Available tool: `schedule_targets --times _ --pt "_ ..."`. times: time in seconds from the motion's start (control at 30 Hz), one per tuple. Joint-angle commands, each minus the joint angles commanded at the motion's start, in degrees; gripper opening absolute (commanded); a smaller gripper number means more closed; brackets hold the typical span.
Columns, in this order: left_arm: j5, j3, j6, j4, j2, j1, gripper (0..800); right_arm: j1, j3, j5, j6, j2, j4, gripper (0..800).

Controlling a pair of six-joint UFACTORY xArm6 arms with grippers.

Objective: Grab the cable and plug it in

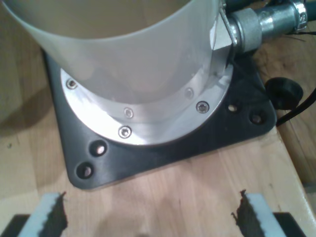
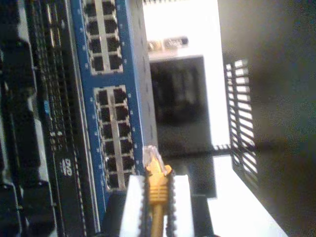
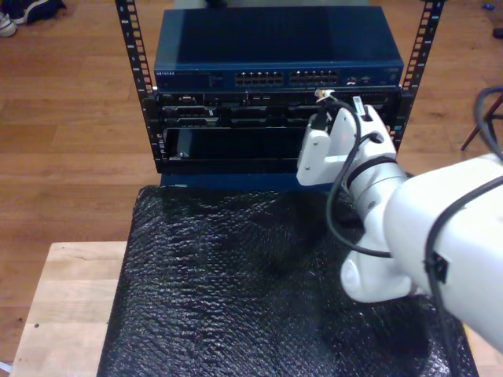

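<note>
Here, in the first wrist view, my first gripper (image 1: 153, 217) hangs over bare wooden table (image 1: 173, 187) with its jaws wide apart and nothing between them. Ahead of it, toward twelve o'clock along its line of sight, stands a white arm base (image 1: 143, 64) on a dark mounting plate (image 1: 163, 148). We judge this arm the farther one from the work.

In the second wrist view, my second gripper (image 2: 157, 197) has its jaws clamped on the cable (image 2: 157, 190), whose orange-yellow boot sits between the white pads. The clear plug (image 2: 152, 155) sticks out past the jaws, and the cable's long axis runs straight along the gripper's reach. The blue switch (image 2: 111, 98) lies just beside the plug tip. We cannot tell whether the tip touches the face. The nearest block of ports (image 2: 113, 138) sits off to one side of that axis rather than dead ahead, so we judge the coming move to turn on swinging the plug into line with a port.

In the exterior view, the arm carrying the cable comes in from five o'clock, and its gripper (image 3: 334, 118) rises toward the rack (image 3: 275, 102). The plug (image 3: 321, 96) is at the front of the rack, just under the switch's port row (image 3: 287, 78), slightly to the exterior view's right of centre. A black mat (image 3: 236, 283) covers the table below.
</note>
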Motion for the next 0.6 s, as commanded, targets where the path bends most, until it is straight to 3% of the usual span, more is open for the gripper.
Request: schedule_targets --times 0.47,0.6 --pt "0.0 0.0 0.0 0.0 0.0 0.0 800 4.0 -13.8 -4.7 -10.0 11.3 17.3 0" --pt "0.0 0.0 0.0 0.0 0.0 0.0 800 4.4 -15.4 -4.7 -10.5 12.5 19.0 0"
